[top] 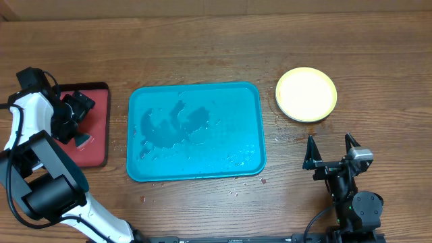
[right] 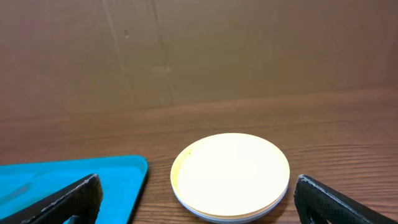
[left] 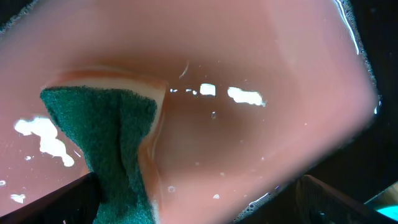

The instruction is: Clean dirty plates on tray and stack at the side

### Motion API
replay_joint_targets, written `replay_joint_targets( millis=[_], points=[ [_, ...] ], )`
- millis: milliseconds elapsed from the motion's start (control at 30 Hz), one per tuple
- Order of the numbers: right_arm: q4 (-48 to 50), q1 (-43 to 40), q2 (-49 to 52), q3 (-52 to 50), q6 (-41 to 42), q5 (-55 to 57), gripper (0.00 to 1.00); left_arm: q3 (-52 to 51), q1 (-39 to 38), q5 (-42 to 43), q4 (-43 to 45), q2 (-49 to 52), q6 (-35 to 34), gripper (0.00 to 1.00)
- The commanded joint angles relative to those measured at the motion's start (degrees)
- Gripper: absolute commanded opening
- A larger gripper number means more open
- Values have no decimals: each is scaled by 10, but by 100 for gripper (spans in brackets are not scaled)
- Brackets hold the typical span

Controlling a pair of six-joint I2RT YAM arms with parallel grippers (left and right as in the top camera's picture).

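Observation:
The teal tray (top: 236, 121) lies mid-table, wet, with no plates on it; its corner shows in the right wrist view (right: 62, 180). The plates (top: 306, 94) sit stacked on the table to the tray's right, a yellow-green one on top, also in the right wrist view (right: 230, 168). My right gripper (top: 331, 140) is open and empty, near the front edge, facing the stack (right: 198, 193). My left gripper (top: 75, 115) is open low over the small red tray (top: 98, 128). A green sponge (left: 106, 137) lies on it by the left finger (left: 199, 193).
The black-rimmed red tray (left: 249, 62) is wet with soapy foam along its edge. Water drops lie on the wooden table around the teal tray and near the plate stack.

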Motion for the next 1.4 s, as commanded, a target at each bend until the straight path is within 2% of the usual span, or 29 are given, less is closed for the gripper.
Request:
replay_joint_targets(
  millis=[0, 967, 1233, 1367],
  points=[
    [4, 2, -6, -6, -10, 14, 100, -2, -5, 5, 0, 3, 1, 100],
    [4, 2, -6, -6, -9, 14, 100, -2, -4, 4, 0, 1, 1, 100],
    [4, 2, -6, -6, -10, 14, 100, -2, -26, -21, -49, -99, 4, 100],
    [4, 2, -6, -6, -9, 14, 100, -3, -49, -45, -30, -169, 10, 100]
  ],
)
